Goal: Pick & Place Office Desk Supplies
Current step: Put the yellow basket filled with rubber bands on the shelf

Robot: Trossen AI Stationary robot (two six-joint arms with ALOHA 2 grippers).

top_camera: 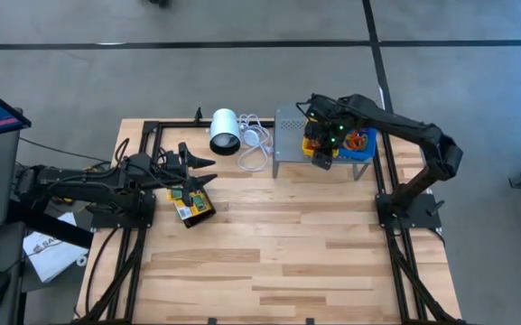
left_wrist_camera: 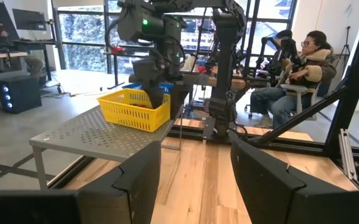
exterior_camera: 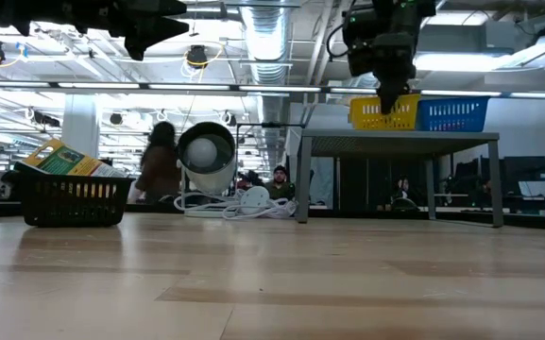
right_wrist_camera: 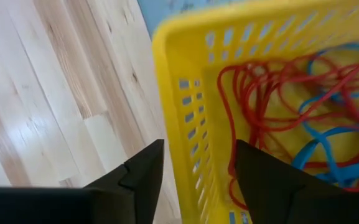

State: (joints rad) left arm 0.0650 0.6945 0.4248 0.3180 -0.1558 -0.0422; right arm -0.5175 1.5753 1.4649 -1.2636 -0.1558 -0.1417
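Right gripper (right_wrist_camera: pixel 195 180) open, straddling the wall of the yellow bin (right_wrist_camera: pixel 185 112) on the grey perforated stand (top_camera: pixel 289 135); red and blue rubber bands (right_wrist_camera: pixel 272 124) inside, just beside one finger. Left gripper (top_camera: pixel 208 171) open above the worktop (top_camera: pixel 287 253), near the black bin (top_camera: pixel 192 206) of packets.

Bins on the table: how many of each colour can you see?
Yellow bin: 1
Blue bin: 1
Black bin: 1
Total: 3 bins
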